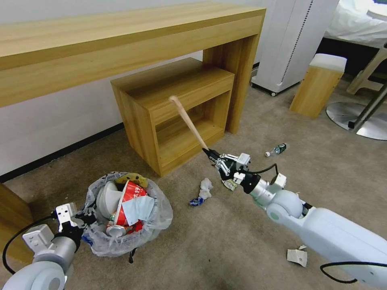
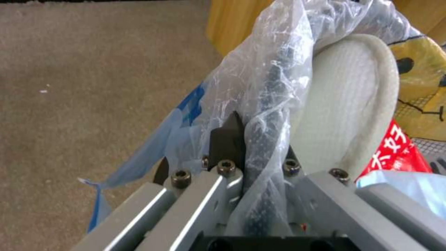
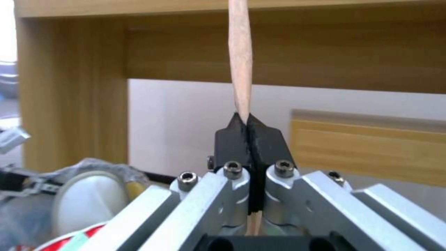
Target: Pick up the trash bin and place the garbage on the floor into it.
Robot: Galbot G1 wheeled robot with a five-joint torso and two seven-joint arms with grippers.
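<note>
- Left end effector (image 1: 82, 219), lower left, pinches the rim of the trash bin (image 1: 125, 215).
- Right end effector (image 1: 210, 154), centre, is pressed together on the wooden stick (image 1: 187, 121).

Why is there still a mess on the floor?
Litter lies scattered on the beige carpet: a small clear bottle tipped on its side, crumpled paper and a torn white scrap. The trash bin, held by the left claw, is heaped full. The right claw grips a wooden stick in mid-air.

Chinese character "好" on red tub (image 2: 395, 153)
</note>
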